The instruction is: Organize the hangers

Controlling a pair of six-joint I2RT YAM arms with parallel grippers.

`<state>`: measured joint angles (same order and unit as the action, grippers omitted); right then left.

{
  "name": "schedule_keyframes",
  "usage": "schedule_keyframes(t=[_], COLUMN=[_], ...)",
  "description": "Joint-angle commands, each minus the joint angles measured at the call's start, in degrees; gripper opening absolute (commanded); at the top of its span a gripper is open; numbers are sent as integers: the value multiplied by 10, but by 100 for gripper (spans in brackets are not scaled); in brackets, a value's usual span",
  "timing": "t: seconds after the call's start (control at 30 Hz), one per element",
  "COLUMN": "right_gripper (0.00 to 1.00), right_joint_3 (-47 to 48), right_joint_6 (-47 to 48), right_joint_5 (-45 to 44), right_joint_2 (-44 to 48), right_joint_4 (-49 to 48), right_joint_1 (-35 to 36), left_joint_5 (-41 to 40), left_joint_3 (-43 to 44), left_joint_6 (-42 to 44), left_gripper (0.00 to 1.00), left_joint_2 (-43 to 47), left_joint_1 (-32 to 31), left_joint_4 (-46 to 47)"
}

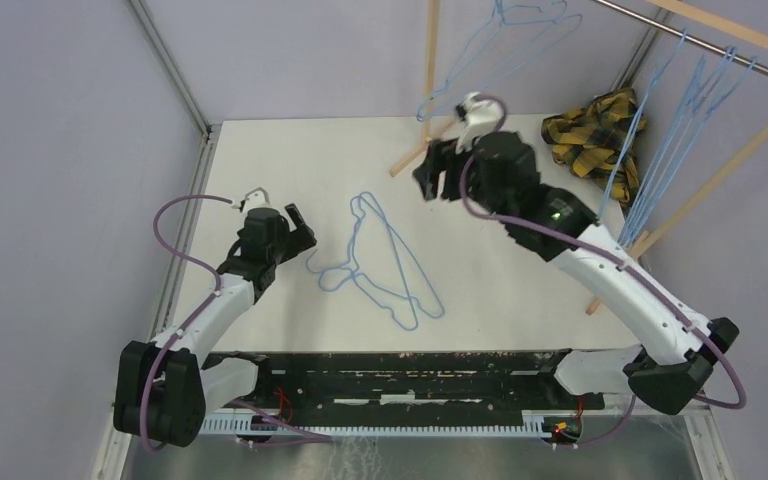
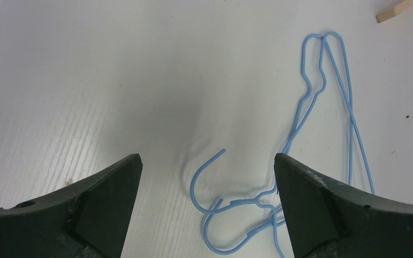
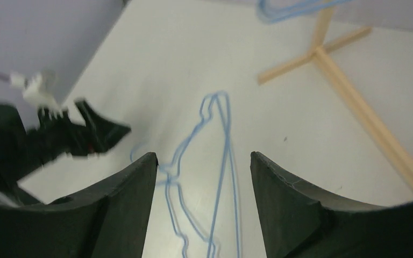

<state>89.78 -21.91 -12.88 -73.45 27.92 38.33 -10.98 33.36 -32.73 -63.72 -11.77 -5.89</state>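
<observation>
Hanging from the rack (image 1: 430,50) are several hangers (image 1: 672,145).

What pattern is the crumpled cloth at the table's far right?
Yellow-and-black plaid on the crumpled cloth, clearest in the top external view.

You have two robot arms, a left arm (image 1: 210,310) and a right arm (image 1: 620,280). Two light-blue hangers (image 1: 390,265) lie overlapped on the worktop (image 1: 280,160), with two hooks showing. At least one raised hanger (image 1: 505,40) hangs by the single wooden rack (image 1: 430,60). A bunch of hung hangers (image 1: 682,125) on its one rail (image 1: 700,45) is too tangled to count. There is one plaid cloth (image 1: 590,135).
</observation>
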Motion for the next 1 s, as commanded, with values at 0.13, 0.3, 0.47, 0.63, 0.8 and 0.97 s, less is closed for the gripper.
schedule_keyframes(t=[0.13, 0.3, 0.47, 0.63, 0.8, 0.97], right_gripper=[71, 66, 61, 61, 59, 55], right_joint_3=[-147, -204, -191, -176, -167, -163], right_joint_6=[42, 52, 84, 109, 111, 105], right_joint_5=[-46, 15, 50, 58, 60, 79], right_joint_2=[-62, -147, -238, -300, -346, -377], right_joint_4=[24, -28, -57, -90, -116, -130], right_joint_1=[206, 215, 215, 214, 202, 180], left_joint_5=[-18, -26, -28, -29, -27, -25], left_joint_3=[13, 13, 11, 13, 13, 12], left_joint_6=[-9, -8, -9, -7, -7, -8], left_gripper=[99, 99, 100, 100, 99, 99], left_joint_2=[-16, -15, -19, -20, -17, -16], left_joint_1=[-4, -4, -4, -4, -4, -4], left_joint_4=[13, 9, 9, 8, 6, 8])
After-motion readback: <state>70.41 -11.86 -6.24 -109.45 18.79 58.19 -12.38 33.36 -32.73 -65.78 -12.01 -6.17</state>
